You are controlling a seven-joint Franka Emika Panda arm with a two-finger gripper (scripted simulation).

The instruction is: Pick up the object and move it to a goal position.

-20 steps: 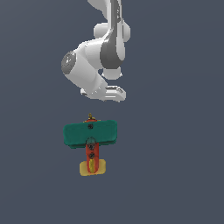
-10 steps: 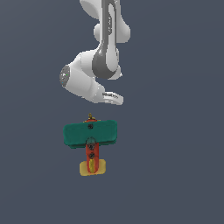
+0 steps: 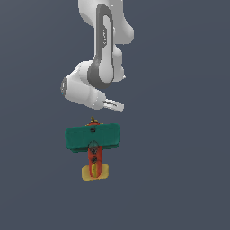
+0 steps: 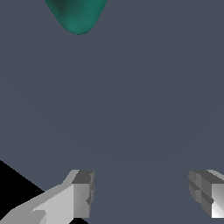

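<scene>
The toy airplane lies flat on the plain dark grey-blue surface, low in the exterior view and slightly toward that view's left. It has a broad teal-green rectangular wing, a red-orange body running back to a yellow tail, and a small yellow-red nose at its far end. The gripper hangs apart from it with jaws spread wide, holding nothing; only a teal wing corner shows in the wrist view

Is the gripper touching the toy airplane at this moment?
Apart. In the wrist view, the gripper is open with only bare floor between its fingers, and the toy airplane shows only as a teal wing tip well beyond them.
</scene>
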